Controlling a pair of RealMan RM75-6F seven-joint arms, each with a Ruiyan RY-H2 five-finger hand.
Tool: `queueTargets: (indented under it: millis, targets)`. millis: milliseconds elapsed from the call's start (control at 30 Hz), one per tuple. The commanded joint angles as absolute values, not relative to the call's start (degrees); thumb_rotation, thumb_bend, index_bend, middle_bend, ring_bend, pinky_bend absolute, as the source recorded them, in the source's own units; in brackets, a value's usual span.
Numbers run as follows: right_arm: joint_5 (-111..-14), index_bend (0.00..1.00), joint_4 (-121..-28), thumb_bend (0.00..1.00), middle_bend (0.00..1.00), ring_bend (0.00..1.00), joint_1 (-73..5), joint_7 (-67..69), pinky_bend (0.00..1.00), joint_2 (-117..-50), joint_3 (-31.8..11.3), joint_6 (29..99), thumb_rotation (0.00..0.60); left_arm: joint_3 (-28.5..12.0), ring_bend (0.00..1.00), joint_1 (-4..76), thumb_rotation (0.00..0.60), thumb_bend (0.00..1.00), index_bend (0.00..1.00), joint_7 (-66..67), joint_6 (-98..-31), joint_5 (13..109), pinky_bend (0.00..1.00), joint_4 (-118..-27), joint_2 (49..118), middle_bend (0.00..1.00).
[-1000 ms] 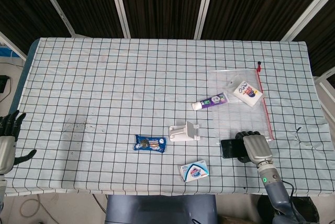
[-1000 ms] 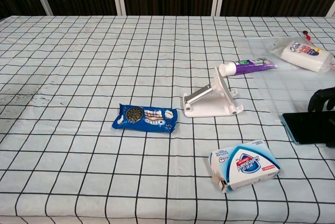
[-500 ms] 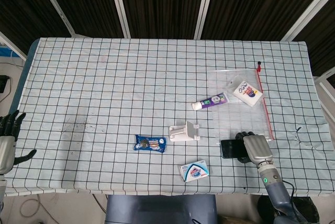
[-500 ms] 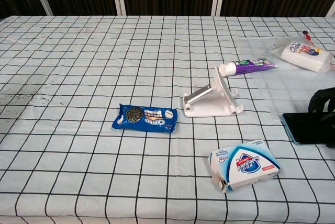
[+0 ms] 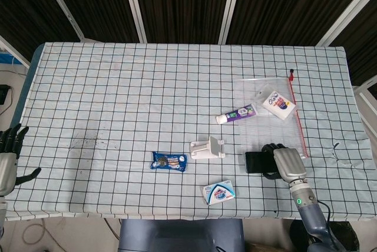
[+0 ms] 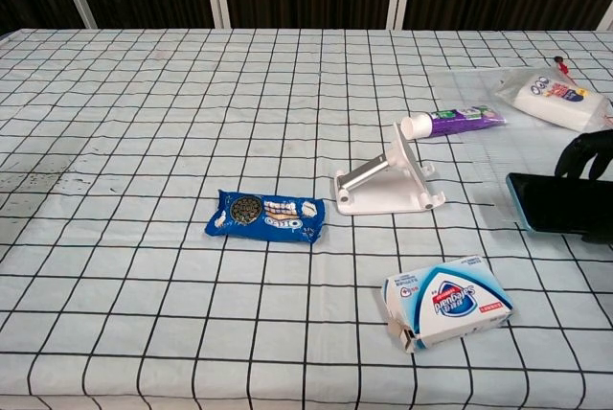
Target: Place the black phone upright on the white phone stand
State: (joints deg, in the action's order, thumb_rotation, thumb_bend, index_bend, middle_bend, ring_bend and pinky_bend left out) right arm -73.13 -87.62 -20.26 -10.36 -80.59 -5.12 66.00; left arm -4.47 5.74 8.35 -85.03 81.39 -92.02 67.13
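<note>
The black phone (image 5: 256, 162) sat in the grip of the right hand (image 5: 285, 163), at the near right of the table (image 5: 118, 99), right of the white phone stand (image 5: 208, 148) and apart from it. In the chest view the black phone (image 6: 560, 202) showed as a dark slab lying roughly flat, screen up, with dark fingers (image 6: 582, 153) curled over its far edge; the right hand was clamped on it, its pale back facing up in the head view. The left hand (image 5: 8, 156) hung off the table's near left edge with its fingers spread apart, touching nothing.

Behind the right hand lay a clear zip bag (image 5: 272, 123) with a white packet (image 5: 275, 104) on top. A purple toothpaste tube (image 5: 237, 113) lay just beyond the stand. A blue cookie pack (image 5: 168, 161) lay left of the stand, and a blue-and-white soap box (image 5: 218, 192) lay near the front edge.
</note>
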Motion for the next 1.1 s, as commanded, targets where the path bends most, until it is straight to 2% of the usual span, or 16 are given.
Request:
queueTargets:
  millis: [33, 333, 567, 767, 1100]
  targets:
    - [-74.4, 0.59, -89.2, 0.4, 0.58, 0.5, -19.9, -6.7, 0.53, -80.3, -6.8, 68.2, 0.6, -4.5, 0.0, 5.8, 0.6, 0.0, 0.0, 8.3, -85.0, 81.4, 0.0, -92.0, 67.1, 0.0]
    - [-69.6, 0.59, -99.0, 0.37, 0.58, 0.5, -19.5, 13.0, 0.53, -78.5, -14.1, 67.2, 0.6, -4.5, 0.0, 6.1, 0.6, 0.0, 0.0, 8.0, -84.7, 81.7, 0.0, -92.0, 67.2, 0.0]
    - [-63.9, 0.59, -103.2, 0.36, 0.57, 0.5, -20.4, 20.6, 0.53, -78.1, -18.3, 64.3, 0.6, -4.5, 0.0, 6.4, 0.6, 0.0, 0.0, 7.4, -84.3, 81.9, 0.0, -92.1, 67.3, 0.0]
    - [-63.6, 0.59, -102.0, 0.36, 0.57, 0.5, -21.3, 22.3, 0.53, -81.6, -19.1, 65.1, 0.6, -4.4, 0.0, 6.6, 0.6, 0.0, 0.0, 6.3, -84.0, 82.3, 0.0, -92.0, 67.2, 0.0]
    - [-67.2, 0.59, -98.2, 0.36, 0.57, 0.49, -22.4, 24.8, 0.53, -88.1, -17.7, 66.3, 0.6, -4.4, 0.0, 6.8, 0.6, 0.0, 0.0, 4.5, -83.4, 82.1, 0.0, -92.3, 66.6, 0.0]
